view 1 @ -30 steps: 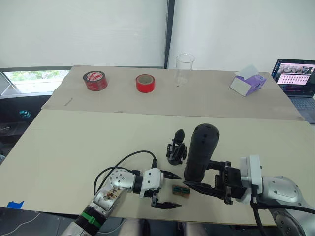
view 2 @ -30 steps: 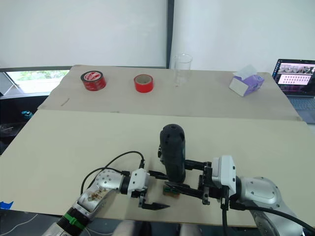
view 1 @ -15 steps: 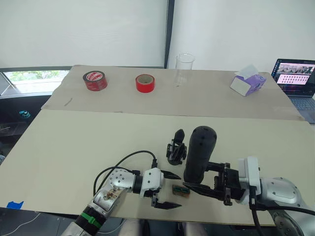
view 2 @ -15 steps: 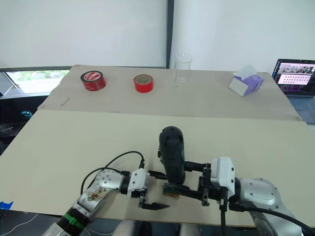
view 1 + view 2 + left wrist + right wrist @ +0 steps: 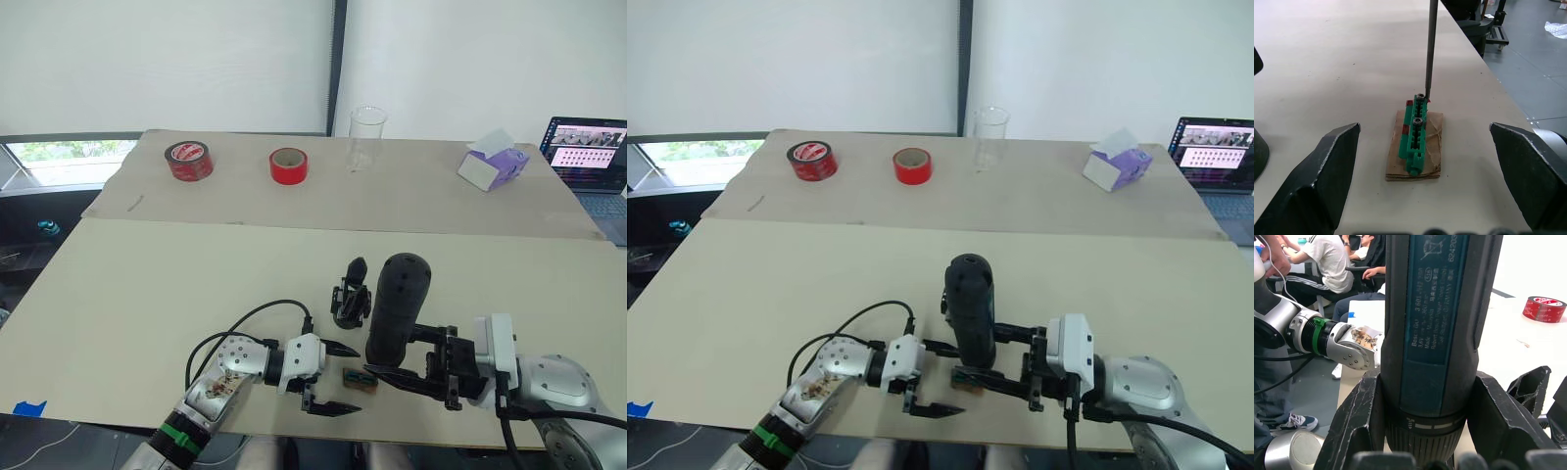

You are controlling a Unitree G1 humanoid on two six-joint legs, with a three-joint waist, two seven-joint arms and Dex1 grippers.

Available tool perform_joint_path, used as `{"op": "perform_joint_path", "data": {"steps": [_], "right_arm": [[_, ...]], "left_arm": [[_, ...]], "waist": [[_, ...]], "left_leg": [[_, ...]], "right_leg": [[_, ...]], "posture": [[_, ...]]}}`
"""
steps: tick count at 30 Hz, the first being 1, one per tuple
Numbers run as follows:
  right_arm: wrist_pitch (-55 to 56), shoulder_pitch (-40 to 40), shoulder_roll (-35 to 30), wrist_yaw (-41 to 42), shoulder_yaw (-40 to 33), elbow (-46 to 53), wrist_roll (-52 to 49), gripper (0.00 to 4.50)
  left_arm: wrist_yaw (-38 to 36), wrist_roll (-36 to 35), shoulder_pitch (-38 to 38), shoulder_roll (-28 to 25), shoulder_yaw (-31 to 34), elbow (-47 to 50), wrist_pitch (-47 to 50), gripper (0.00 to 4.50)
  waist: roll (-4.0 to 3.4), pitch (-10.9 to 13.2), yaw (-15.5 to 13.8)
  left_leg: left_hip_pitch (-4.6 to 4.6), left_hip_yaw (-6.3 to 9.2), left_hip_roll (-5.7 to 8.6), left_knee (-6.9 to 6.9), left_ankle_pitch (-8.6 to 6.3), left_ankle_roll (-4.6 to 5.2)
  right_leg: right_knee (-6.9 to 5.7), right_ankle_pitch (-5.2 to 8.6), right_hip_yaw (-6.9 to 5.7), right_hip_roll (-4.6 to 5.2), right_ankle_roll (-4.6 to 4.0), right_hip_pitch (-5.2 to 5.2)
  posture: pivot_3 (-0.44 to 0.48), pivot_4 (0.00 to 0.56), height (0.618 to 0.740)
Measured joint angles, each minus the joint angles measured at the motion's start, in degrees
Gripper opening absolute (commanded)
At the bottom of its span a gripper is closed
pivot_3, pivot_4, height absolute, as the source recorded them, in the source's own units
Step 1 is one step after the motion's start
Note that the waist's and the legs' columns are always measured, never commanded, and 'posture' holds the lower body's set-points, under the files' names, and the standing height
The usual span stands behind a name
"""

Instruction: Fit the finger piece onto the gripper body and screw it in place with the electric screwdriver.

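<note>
Standing upright, the thick black electric screwdriver (image 5: 396, 305) shows a rounded top.

The room is bright, with soft, even light. The white wall behind the table (image 5: 147, 284) looks a little washed out. Shadows on the table are small and faint. In the left wrist view, the green block (image 5: 1415, 134) is sharp, and the close black fingers (image 5: 1312, 181) are sharp too. In the right wrist view, the electric screwdriver (image 5: 1437, 333) is sharp and the people behind it are soft.
</note>
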State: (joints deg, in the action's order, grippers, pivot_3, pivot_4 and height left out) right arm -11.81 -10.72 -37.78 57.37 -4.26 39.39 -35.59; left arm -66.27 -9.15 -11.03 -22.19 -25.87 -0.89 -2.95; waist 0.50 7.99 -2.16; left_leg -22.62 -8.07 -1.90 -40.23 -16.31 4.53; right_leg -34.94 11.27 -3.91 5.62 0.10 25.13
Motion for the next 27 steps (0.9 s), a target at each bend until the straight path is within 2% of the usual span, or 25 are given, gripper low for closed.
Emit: {"op": "perform_joint_path", "data": {"steps": [27], "right_arm": [[0.0, 0.1, 0.0, 1.2, -0.5, -0.3, 0.0, 1.91]], "left_arm": [[0.3, 0.0, 0.3, 0.0, 0.0, -0.4, -0.6, 4.50]], "waist": [[0.00, 0.0, 0.0]], "left_leg": [[0.00, 0.00, 0.00, 0.01, 0.00, 0.00]], "right_leg": [[0.00, 0.00, 0.00, 0.00, -0.01, 0.00]], "posture": [[0.000, 0.150, 0.740]]}}
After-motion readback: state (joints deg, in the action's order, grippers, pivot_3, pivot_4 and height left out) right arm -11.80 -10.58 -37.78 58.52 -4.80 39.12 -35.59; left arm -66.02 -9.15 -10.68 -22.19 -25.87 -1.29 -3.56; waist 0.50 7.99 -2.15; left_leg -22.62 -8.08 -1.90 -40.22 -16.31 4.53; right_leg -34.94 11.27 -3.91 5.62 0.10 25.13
